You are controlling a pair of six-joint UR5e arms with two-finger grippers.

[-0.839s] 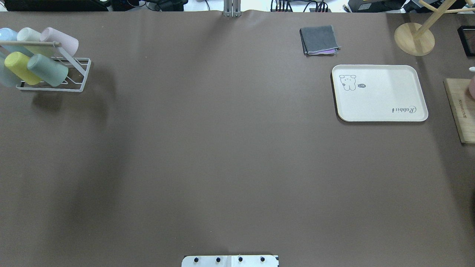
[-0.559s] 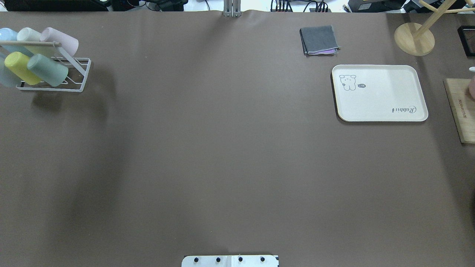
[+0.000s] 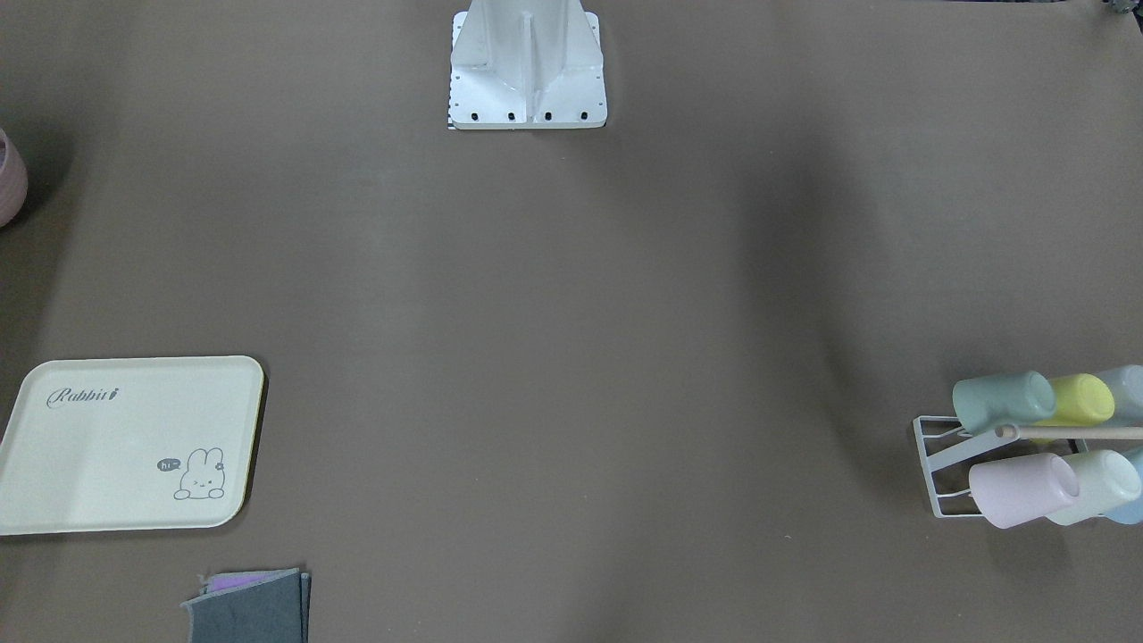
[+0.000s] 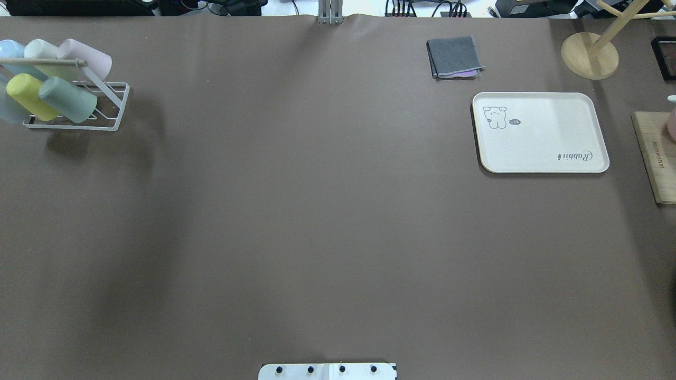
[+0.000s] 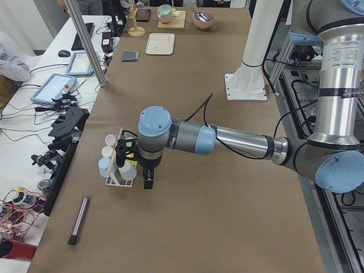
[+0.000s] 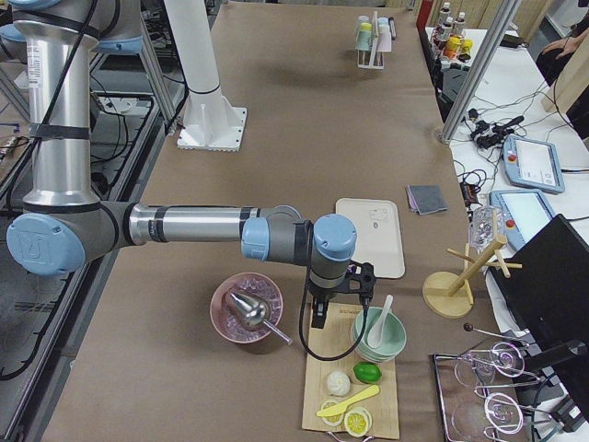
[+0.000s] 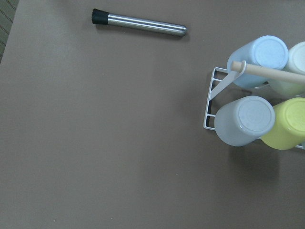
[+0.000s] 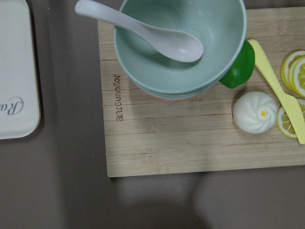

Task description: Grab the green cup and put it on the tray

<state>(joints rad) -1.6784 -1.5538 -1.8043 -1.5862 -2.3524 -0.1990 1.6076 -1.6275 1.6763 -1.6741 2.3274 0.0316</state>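
The green cup [image 4: 68, 99] lies tilted on a white wire rack [image 4: 105, 108] at the table's far left; it also shows in the front-facing view [image 3: 1005, 400]. The cream tray [image 4: 538, 132] with a bunny drawing lies bare at the far right, and its edge shows in the right wrist view [image 8: 14, 71]. My left gripper [image 5: 148, 181] hangs beside the rack, seen only from the side, so I cannot tell whether it is open. My right gripper [image 6: 319, 318] hangs over a wooden board's edge near the tray; I cannot tell its state either.
The rack also holds a yellow cup [image 4: 29, 95], a pink cup [image 4: 87, 57] and a whitish-green cup [image 4: 42, 50]. A metal rod [image 7: 138, 24] lies beyond the rack. A folded grey cloth [image 4: 455, 57], a wooden stand [image 4: 589, 55] and a wooden board [image 8: 190, 138] with a green bowl surround the tray.
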